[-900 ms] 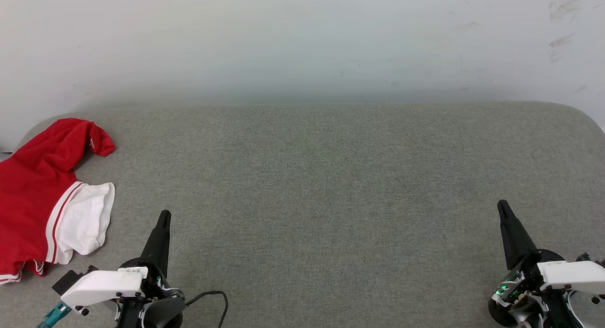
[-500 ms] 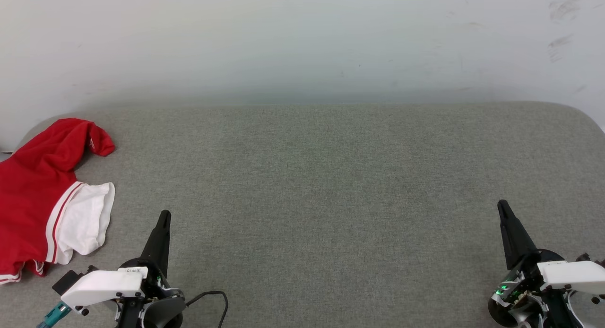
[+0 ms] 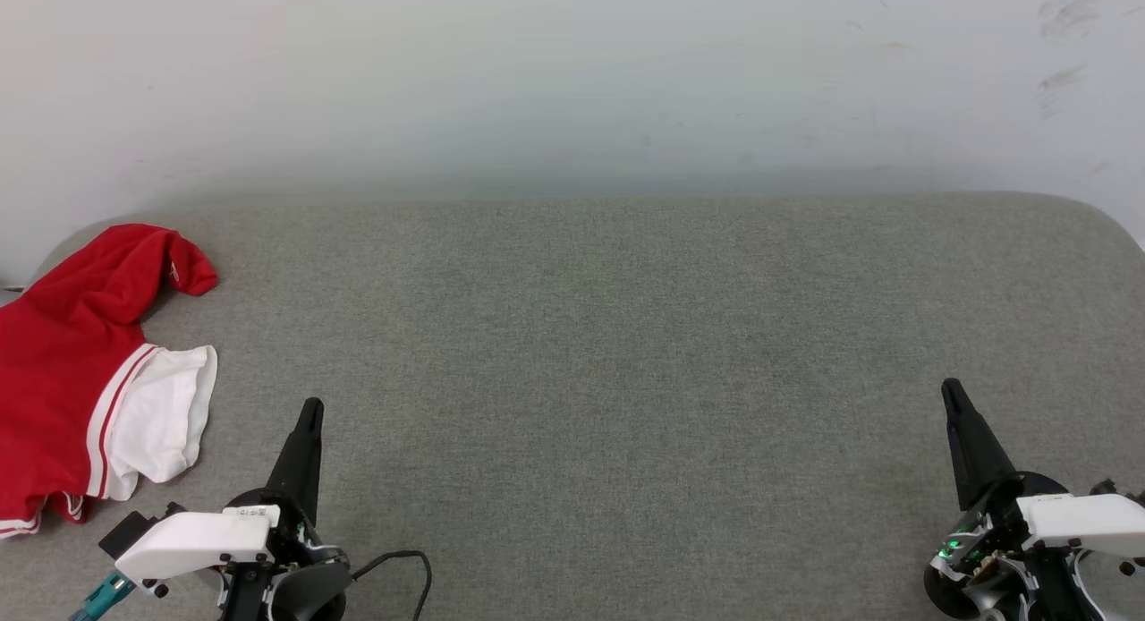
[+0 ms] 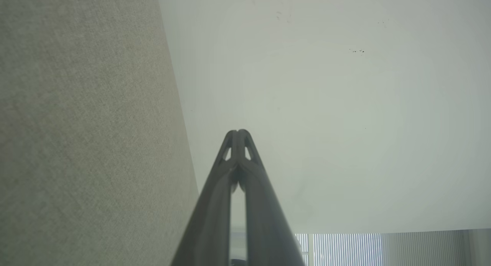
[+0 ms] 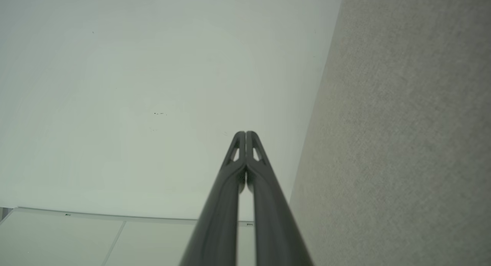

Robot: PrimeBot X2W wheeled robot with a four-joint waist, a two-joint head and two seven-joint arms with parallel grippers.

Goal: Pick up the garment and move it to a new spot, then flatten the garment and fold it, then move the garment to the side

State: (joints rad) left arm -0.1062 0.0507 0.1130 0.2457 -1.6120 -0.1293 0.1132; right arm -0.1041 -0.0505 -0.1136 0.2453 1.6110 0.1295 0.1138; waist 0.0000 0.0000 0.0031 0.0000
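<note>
The garment (image 3: pixel 63 370) lies crumpled on the grey pad (image 3: pixel 626 379), long axis running toward the wall (image 3: pixel 572 84). Near the garment's right sits the left gripper (image 3: pixel 310 406), jaws pressed together; the right gripper (image 3: pixel 949 387), also closed, lies well beyond, so the left likely reaches

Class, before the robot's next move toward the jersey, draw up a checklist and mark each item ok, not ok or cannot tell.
1. Position of the garment known: ok, crumpled at the left edge of the grey surface.
2. Whole garment in view: not ok, the head view's edge cuts it off.
3. The left hand empty: ok, shut on nothing, apart from the garment.
4. The right hand empty: ok, shut on nothing.
5. Fingers open for a grasp: not ok, both hands are shut.
</note>
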